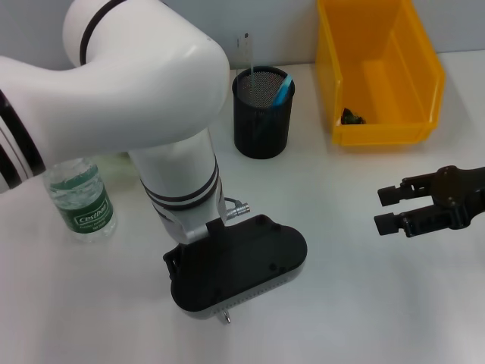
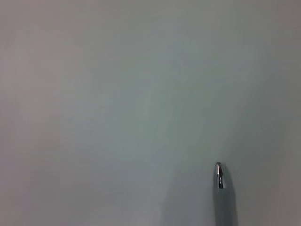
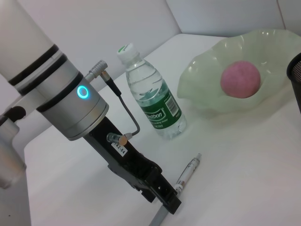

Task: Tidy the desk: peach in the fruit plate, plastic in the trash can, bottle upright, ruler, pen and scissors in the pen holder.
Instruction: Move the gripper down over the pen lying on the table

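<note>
Pretty bare setup: everything sits on a plain smooth white worktop [image 1: 341,303] with a matte finish, lit evenly with only soft shadows on it. Behind it there's a plain pale grey wall [image 1: 280,30], and in the right wrist view two wall panels [image 3: 117,28] meet at a corner.

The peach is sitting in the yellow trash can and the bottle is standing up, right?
Not quite. The peach sits in the pale green fruit plate, not the yellow trash can, as the right wrist view shows. The bottle is indeed standing upright.
</note>
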Controlling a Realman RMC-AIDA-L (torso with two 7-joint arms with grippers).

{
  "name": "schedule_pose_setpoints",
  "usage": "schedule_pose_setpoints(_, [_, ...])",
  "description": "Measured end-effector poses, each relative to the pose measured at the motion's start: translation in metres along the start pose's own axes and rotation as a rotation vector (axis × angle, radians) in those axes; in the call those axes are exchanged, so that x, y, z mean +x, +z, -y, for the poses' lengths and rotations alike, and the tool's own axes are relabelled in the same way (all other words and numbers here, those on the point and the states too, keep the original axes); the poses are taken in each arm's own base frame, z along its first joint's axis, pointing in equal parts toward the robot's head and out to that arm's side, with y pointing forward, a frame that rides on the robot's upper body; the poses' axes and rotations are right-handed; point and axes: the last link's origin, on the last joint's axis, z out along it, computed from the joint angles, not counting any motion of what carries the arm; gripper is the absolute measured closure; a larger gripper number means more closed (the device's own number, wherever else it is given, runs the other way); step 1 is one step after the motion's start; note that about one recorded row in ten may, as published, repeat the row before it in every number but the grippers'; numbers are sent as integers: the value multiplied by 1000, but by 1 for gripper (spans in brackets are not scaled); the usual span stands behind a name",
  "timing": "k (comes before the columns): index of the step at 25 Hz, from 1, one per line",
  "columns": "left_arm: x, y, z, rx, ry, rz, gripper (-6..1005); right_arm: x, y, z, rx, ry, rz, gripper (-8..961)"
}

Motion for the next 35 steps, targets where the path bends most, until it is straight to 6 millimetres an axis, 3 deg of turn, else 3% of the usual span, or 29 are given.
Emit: schedule_pose_setpoints(35, [-2,12,-4,14,31,5,592,2,-3,1,6,17,-8,185])
